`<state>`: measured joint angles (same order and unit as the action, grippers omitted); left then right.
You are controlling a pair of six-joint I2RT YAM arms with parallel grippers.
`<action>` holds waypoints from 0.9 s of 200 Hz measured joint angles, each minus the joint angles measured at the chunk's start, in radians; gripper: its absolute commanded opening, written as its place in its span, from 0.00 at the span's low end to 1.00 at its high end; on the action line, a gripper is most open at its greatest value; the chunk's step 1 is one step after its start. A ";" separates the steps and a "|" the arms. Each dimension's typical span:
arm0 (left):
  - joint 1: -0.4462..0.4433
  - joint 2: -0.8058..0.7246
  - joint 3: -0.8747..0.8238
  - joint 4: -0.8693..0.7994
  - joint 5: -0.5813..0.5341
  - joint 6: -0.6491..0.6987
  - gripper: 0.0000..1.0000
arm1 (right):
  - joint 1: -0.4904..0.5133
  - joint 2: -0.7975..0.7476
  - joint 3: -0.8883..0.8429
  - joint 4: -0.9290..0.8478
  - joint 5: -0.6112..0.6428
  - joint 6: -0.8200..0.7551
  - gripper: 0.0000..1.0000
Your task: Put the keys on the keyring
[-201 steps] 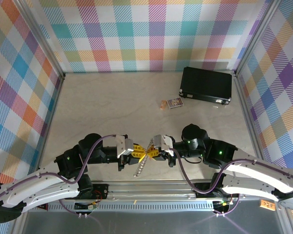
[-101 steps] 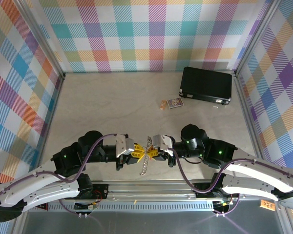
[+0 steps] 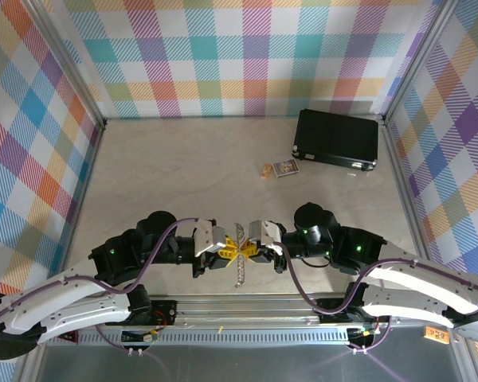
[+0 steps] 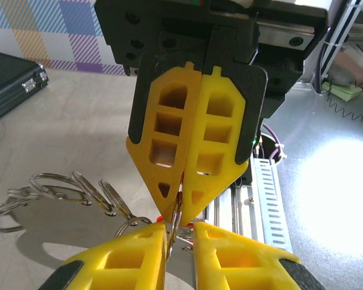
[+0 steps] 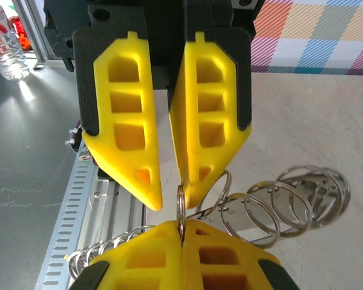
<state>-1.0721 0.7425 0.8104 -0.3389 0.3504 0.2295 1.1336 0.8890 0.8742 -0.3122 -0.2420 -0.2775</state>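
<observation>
The keyring (image 3: 239, 272) hangs between both tips over the near table edge, so it can drop if your right gripper (image 5: 181, 228), squeezed shut on one thin ring, slips. Your left gripper (image 4: 180, 228) is a little open around that ring, and the red bit there may be the key (image 4: 161, 219).

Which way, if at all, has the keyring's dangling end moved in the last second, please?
Yes. The dangling end of the keyring has swung right along the near rail.
</observation>
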 measured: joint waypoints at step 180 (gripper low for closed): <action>0.000 -0.073 -0.093 0.158 0.048 -0.055 0.00 | 0.000 0.007 0.026 -0.003 -0.080 0.007 0.09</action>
<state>-1.0721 0.6693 0.7177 -0.1814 0.3988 0.1749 1.1336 0.8963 0.9001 -0.3153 -0.3222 -0.2703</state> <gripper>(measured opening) 0.063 0.087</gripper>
